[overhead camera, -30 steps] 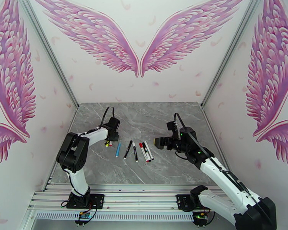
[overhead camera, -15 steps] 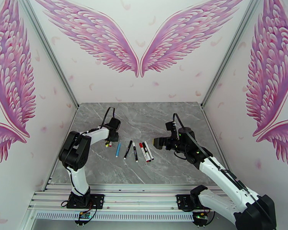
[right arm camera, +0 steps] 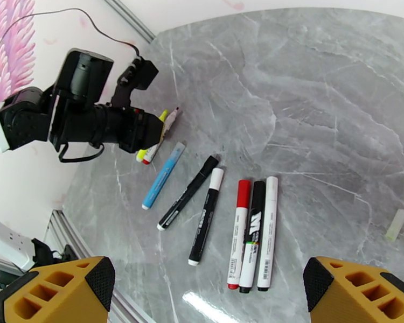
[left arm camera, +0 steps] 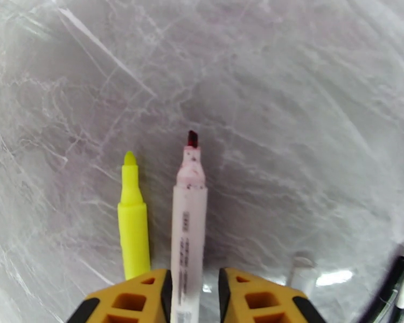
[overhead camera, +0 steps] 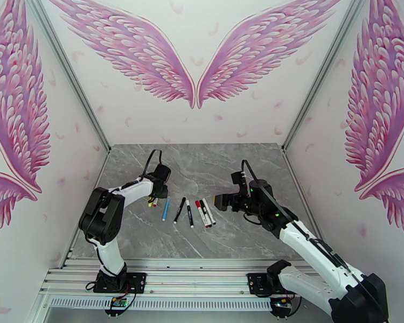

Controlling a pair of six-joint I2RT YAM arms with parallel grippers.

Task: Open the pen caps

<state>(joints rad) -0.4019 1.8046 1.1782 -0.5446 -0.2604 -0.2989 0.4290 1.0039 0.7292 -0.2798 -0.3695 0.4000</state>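
Now the left gripper [left arm camera: 194, 278] sits low in the middle of its wrist view. Its jaws are narrow, one on each side of a white pen [left arm camera: 188, 227] with a bare red tip. A thin gap shows on one side, so I cannot tell if it is pinching the pen. A yellow pen [left arm camera: 133, 232] lies just beside it on the grey worktop [left arm camera: 310, 130], and its tip is bare too.

The right gripper [right arm camera: 207, 297] hangs wide and holds nothing, at the bottom of its wrist view. In the middle of that view lie pens that look capped. There is a blue pen [right arm camera: 163, 176], a thin black pen [right arm camera: 188, 192] and a black-and-white pen [right arm camera: 207, 215]. Three more lie side by side, with a red cap [right arm camera: 243, 189], a black cap [right arm camera: 259, 190] and a white cap [right arm camera: 272, 185]. A pale loose cap [right arm camera: 396, 224] lies near the right edge.

I think these pens are light, hard and smooth. They are round, so they may roll or slip. The caps are small and likely snap on tight. One gripper should take the long middle of a pen. The other should pinch the short cap and pull straight off.
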